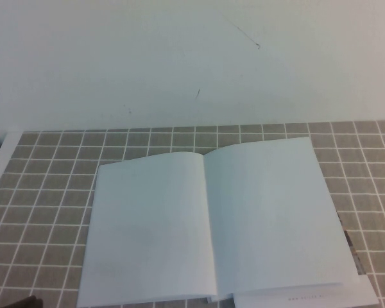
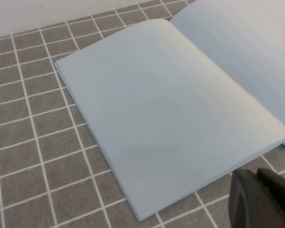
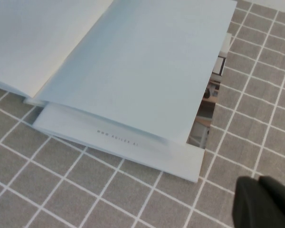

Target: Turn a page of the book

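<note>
My left gripper (image 2: pixel 263 199) sits nearest its wrist camera, a dark mass at the frame's corner, just off the near edge of the book (image 1: pixel 212 224); it is clenched on nothing. My right gripper (image 3: pixel 266 202) shows the same way in its own view, over bare tiles near the book's right near corner, clenched on nothing.

The book lies open and flat on the tiled mat (image 1: pixel 45 173), both facing leaves blank white. The right-hand page (image 1: pixel 273 215) rests slightly bowed, its outer edge raised a little above the leaves under it. Beneath it a lower sheet (image 3: pixel 133 147) juts out at the near edge, with a line of small print too faint to read. A strip of printed photos (image 3: pixel 206 111) peeks from under the page's right edge.

Open mat runs along the book's left, right and far sides. The near edge is cut off in the high view.
</note>
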Motion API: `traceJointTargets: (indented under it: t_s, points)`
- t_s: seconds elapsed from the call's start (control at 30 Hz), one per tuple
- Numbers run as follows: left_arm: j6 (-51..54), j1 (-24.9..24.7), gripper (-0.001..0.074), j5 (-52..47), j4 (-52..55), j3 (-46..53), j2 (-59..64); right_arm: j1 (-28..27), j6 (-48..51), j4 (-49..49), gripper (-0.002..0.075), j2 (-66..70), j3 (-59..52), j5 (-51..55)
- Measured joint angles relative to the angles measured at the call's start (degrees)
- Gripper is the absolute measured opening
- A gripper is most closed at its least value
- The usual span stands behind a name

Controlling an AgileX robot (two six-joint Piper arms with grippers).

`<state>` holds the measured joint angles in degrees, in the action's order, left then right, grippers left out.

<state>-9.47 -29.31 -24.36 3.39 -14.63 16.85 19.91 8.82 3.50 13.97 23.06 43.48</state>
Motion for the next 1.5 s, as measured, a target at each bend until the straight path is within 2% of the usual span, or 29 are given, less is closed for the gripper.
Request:
traceJointTargets:
  t_s: [0.17,0.27,0.5,0.73,1.1,1.5]
  points:
    - [0.0,0.0,-0.0004,1.0,1.5,1.1,-0.6,0.0,0.0,0.1,-0.0001,0.0,0.0,0.0]
    - [0.0,2.0,-0.0004,1.8,5.1,3.4,-3.9,0.0,0.0,0.5,-0.0001,0.0,0.0,-0.1]
    - [0.0,13.4,-0.0004,3.6,-0.3,11.0,-16.2,0.0,0.0,0.8,-0.0001,0.0,0.0,-0.1]
    - [0.0,22.5,-0.0004,5.8,-3.4,15.4,-17.5,0.0,0.0,0.9,-0.0001,0.0,0.0,-0.1]
    - [7.1,22.9,-0.0004,5.6,-3.8,15.4,-17.6,0.0,0.1,0.9,-0.0001,0.0,0.0,-0.1]
    - [2.7,22.9,-0.0004,5.6,-3.8,15.4,-17.6,0.0,0.1,0.9,-0.0001,0.0,0.0,-0.1]
